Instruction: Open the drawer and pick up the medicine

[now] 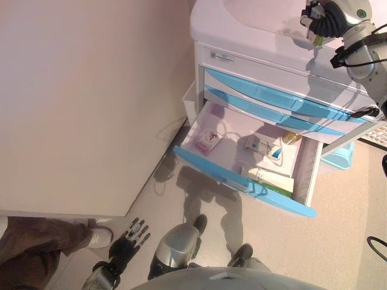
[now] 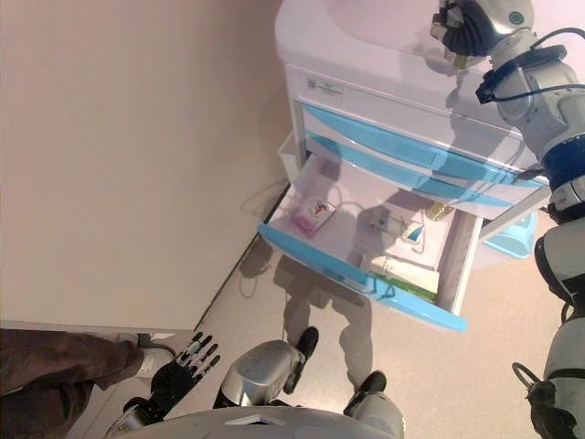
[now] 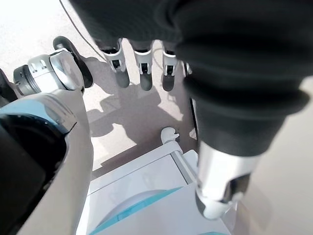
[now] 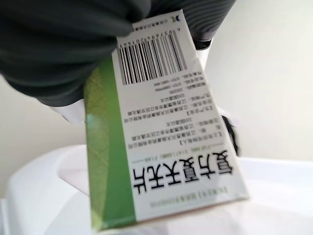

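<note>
The white cabinet [image 1: 242, 24] has blue-fronted drawers; its lowest drawer [image 1: 242, 176] is pulled open. Inside lie a pink box [image 1: 208, 141], a small packet [image 1: 256, 144] and a white and green box [image 1: 269, 179]. My right hand [image 1: 326, 18] is over the cabinet top, shut on a white and green medicine box [image 4: 156, 137], which fills the right wrist view. In the eye views only a sliver of that box [image 1: 317, 40] shows under the hand. My left hand [image 1: 129, 237] hangs low by the floor, fingers straight, empty.
A beige wall [image 1: 84, 96] stands left of the cabinet. A person's leg and shoe [image 1: 54, 237] are at the lower left, close to my left hand. A light blue bin [image 1: 340, 156] sits right of the cabinet. Two upper drawers [image 1: 272, 96] are shut.
</note>
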{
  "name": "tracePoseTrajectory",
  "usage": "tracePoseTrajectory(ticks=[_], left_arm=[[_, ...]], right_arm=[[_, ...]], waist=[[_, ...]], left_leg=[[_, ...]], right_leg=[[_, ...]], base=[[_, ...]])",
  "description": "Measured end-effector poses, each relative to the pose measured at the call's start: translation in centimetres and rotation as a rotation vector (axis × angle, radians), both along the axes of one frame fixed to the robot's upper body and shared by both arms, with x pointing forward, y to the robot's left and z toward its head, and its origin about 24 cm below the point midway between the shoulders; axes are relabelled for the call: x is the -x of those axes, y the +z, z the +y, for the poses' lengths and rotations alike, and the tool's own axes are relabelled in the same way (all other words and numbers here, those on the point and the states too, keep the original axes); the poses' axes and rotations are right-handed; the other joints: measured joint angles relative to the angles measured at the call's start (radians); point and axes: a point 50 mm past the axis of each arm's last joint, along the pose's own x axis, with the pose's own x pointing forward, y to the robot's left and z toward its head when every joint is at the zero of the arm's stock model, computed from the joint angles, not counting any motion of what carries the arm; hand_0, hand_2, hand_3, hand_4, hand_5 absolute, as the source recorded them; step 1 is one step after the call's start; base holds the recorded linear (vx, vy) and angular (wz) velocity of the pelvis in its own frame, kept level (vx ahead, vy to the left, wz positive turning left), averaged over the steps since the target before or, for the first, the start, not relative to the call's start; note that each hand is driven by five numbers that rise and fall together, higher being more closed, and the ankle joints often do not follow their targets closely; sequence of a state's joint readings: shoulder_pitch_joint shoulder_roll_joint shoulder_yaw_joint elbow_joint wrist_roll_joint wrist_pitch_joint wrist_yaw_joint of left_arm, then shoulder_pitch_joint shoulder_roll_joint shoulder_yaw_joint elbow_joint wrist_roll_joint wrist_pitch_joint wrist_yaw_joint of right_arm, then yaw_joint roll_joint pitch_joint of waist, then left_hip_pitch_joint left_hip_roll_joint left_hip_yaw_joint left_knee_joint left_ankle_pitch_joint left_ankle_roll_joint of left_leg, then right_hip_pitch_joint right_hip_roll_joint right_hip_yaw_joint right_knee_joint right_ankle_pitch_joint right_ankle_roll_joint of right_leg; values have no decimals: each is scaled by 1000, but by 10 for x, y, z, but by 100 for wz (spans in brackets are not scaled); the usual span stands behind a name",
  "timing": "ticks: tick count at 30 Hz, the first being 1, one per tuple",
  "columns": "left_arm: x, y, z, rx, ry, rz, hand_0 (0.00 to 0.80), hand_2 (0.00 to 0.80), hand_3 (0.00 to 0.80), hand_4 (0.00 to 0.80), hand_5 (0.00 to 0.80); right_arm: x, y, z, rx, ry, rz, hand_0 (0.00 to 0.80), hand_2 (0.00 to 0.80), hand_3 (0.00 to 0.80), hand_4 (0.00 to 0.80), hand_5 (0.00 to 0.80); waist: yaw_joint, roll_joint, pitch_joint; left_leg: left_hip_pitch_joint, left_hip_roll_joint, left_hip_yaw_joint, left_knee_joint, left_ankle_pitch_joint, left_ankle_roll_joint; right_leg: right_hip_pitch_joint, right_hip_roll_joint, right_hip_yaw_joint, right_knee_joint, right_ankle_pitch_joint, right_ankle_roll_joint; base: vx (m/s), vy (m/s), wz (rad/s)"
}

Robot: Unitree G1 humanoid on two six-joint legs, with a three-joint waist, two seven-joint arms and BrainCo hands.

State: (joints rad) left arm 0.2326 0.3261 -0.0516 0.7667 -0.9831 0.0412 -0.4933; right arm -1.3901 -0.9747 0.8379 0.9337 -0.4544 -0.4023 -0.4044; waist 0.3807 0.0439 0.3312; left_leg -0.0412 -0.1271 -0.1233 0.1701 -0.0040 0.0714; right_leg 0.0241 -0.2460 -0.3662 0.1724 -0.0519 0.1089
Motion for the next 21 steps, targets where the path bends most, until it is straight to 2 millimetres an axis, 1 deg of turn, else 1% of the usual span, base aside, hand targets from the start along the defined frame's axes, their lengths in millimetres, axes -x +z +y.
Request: tracePoseTrajectory(ticks=[3,7,11,18,21], left_arm=[[0,0,0,2,-2,-2,0,0,0,0,0],[1,0,1,2,-2,-1,0,0,0,0,0],[1,0,0,8,-7,-8,0,0,0,0,0],[0,1,1,17,9,-16,0,0,0,0,0],[0,1,1,18,9,-16,0,0,0,0,0]], right_arm=[[-1,-1,-2,-5,-13,9,800,800,800,800,800],[-4,-5,-7,-19,-50,25,800,800,800,800,800],[-5,-7,-24,-36,-174,15,800,800,800,800,800],[1,-5,-58,-109,-378,-86,800,800,800,800,800],[2,-6,-66,-120,-437,-89,800,800,800,800,800]], waist=[[10,0,0],[13,1,1],[18,7,5],[22,17,12],[21,20,14]], left_leg=[[-1,-1,0,0,0,0],[-6,-1,-4,1,-3,-5],[-11,-2,-5,1,-2,-6],[-36,-2,-13,14,4,0],[-36,-2,-14,14,4,0]], right_leg=[[0,-1,-1,1,0,0],[-3,-2,-3,1,0,0],[-6,-3,-5,1,0,0],[-21,-2,-14,3,0,0],[-21,-2,-17,3,0,0]], base=[[-34,10,1],[-77,24,3],[-53,28,0],[-13,17,4],[-2,10,0]])
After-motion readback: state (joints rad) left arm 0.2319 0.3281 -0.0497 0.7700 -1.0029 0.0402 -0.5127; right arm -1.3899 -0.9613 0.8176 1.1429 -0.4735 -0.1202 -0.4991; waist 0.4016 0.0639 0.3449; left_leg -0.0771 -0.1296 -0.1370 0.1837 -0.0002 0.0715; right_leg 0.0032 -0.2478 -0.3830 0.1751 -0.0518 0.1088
